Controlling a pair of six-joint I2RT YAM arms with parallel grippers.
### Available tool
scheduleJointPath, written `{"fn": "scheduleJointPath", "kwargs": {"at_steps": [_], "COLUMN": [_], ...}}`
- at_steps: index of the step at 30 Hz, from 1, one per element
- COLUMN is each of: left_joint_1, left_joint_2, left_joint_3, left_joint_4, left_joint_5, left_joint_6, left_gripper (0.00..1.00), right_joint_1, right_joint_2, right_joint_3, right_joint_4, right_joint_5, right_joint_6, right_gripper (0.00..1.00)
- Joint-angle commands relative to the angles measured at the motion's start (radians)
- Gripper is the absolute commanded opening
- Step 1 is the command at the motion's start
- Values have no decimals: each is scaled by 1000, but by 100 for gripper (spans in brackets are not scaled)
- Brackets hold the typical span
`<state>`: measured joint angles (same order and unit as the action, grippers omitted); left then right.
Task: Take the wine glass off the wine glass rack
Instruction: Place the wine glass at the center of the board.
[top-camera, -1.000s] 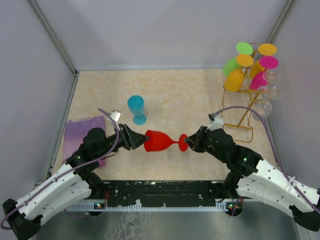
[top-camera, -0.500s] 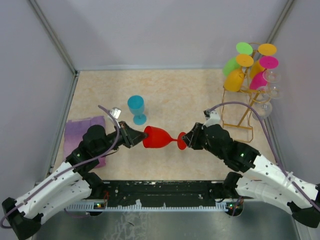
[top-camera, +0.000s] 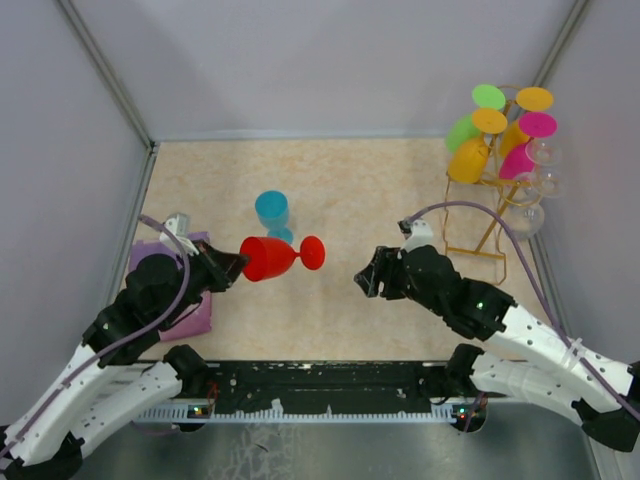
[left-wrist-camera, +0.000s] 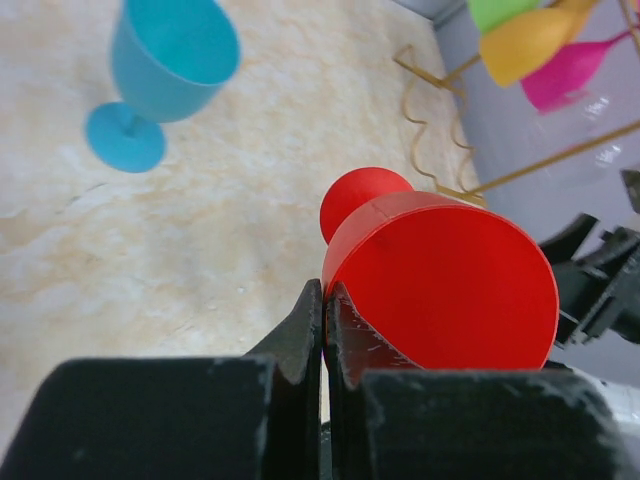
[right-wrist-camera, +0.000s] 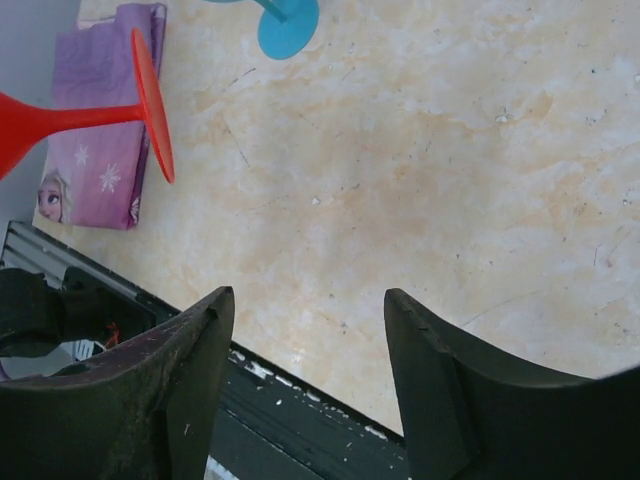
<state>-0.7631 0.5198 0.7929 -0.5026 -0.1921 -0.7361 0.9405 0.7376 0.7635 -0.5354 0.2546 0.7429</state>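
1 wine glass (top-camera: 266, 258) horizontal, foot rightward, rim in left end effector (top-camera: 229, 266).

Six coloured wine glasses (top-camera: 268, 258), one gold rack (top-camera: 487, 182), one purple cloth (right-wrist-camera: 100, 150).

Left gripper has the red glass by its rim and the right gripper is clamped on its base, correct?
Not quite. The right gripper is open and clear of the red glass, as the right wrist view shows. The left gripper does hold it by its rim.
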Motion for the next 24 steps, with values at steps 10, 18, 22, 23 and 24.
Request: {"fn": "scheduleJointPath", "kwargs": {"at_steps": [10, 18, 22, 23, 24], "left_joint_1": [-2, 12, 120, 162, 203], "left_joint_2": [164, 325, 402, 415, 424], "left_joint_3": [145, 177, 216, 223, 225], "left_joint_4": [-423, -360, -355, -344, -320], "left_joint_5": [-237, -246, -201, -164, -123], "left_joint_6": [-66, 46, 135, 165, 197], "left_gripper": [0, 0, 0, 0, 0], "right_joint_1": [5, 4, 5, 4, 5], "right_joint_2": [85, 102, 117, 116, 111], "right_joint_3": [103, 158, 207, 216, 219], "right_joint_4": [-24, -41, -43, -32, -22], "right_joint_5": [-35, -117, -162, -167, -170], "right_joint_6": [-91, -140, -189, -195, -198], "right_gripper": [74, 83, 90, 91, 92]}}
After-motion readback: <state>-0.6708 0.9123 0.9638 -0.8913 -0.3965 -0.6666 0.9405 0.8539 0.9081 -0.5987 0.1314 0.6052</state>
